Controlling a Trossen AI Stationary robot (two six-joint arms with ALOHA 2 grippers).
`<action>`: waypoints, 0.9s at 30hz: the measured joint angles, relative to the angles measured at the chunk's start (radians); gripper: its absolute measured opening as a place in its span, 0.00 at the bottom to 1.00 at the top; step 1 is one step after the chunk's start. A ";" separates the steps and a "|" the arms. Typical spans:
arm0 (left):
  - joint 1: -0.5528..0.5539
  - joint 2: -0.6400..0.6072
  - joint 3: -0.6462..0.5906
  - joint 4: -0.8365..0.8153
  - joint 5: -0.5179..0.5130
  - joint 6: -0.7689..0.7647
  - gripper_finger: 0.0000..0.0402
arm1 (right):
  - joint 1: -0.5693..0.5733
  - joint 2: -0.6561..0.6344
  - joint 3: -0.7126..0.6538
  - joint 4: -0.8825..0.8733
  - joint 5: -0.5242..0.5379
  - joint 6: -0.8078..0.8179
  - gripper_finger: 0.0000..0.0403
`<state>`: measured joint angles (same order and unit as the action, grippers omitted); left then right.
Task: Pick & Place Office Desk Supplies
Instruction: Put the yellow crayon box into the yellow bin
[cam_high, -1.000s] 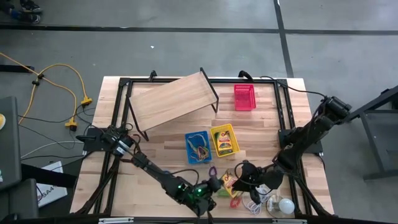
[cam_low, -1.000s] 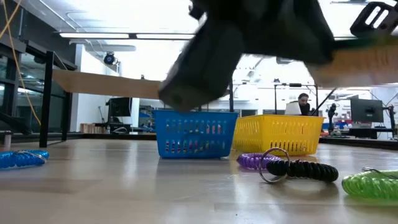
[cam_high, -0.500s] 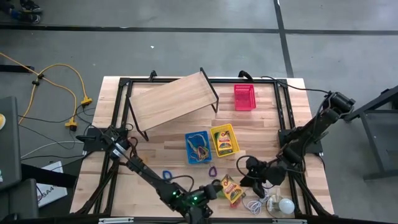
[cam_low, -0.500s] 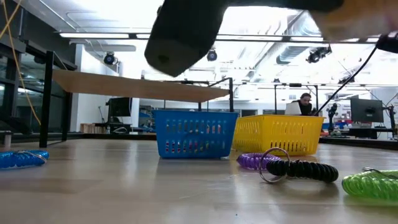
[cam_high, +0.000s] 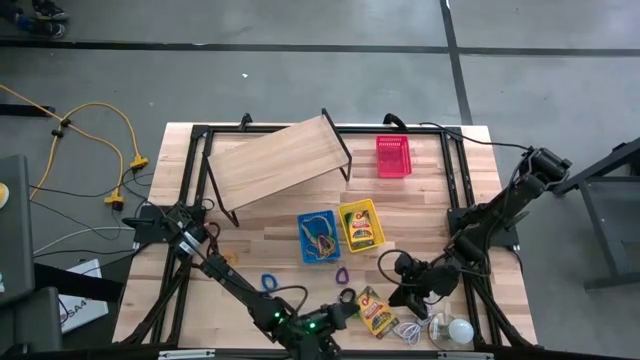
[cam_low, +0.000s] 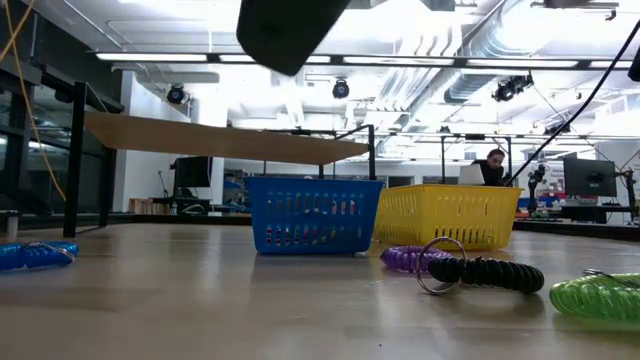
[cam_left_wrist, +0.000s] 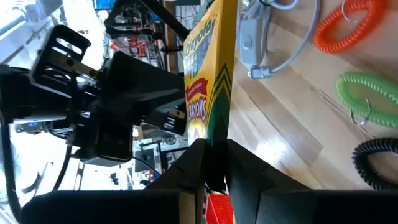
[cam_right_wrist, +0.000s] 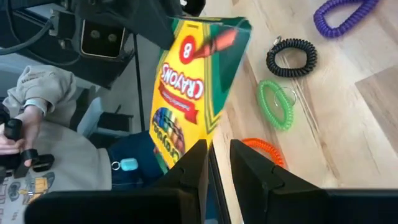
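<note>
Yellow and green, the crayon box (cam_high: 377, 312) is off the counter (cam_high: 270, 230) at the near edge, just right of centre, between the two arms. The left end effector (cam_left_wrist: 210, 162) is clamped on its narrow edge. The right end effector (cam_high: 403, 297) sits just beside the box's other end. Its wrist view shows the box's lower corner meeting it, but I cannot tell whether it grips the box too. The sorting looks partly done. The blue basket (cam_high: 318, 236) in the middle of the counter already holds a tangle of coiled bands. The yellow basket (cam_high: 361, 226), touching its right side, holds what looks like another yellow-green box. The red basket (cam_high: 393, 156) stands well apart at the far right. Plenty is left loose. A blue coil (cam_low: 35, 255) lies out to the left. A purple coil (cam_low: 410, 257) and a black coil on a key ring (cam_low: 490, 272) lie in front of the baskets, and a green coil (cam_low: 595, 297) lies to the right. An orange-red coil (cam_right_wrist: 261, 148) lies near the green one. By my reckoning the held box still has to reach a basket, probably the yellow one. The loose coils would then need gathering one by one, so the task seems well short of finished.
</note>
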<state>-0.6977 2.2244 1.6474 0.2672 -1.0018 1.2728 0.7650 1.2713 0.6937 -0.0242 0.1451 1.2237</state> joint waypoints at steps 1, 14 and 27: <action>0.000 0.000 0.000 0.002 -0.001 0.012 0.11 | 0.000 0.000 0.000 -0.001 -0.007 0.003 0.15; -0.002 0.000 0.000 0.007 -0.021 0.031 0.11 | 0.000 0.000 0.000 -0.002 -0.015 0.035 0.42; 0.019 0.000 0.000 0.063 -0.016 0.076 0.11 | 0.000 0.000 0.000 0.065 -0.063 0.059 0.46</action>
<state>-0.6789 2.2246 1.6474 0.3306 -1.0176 1.3488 0.7647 1.2716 0.6933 0.0411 0.0818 1.2831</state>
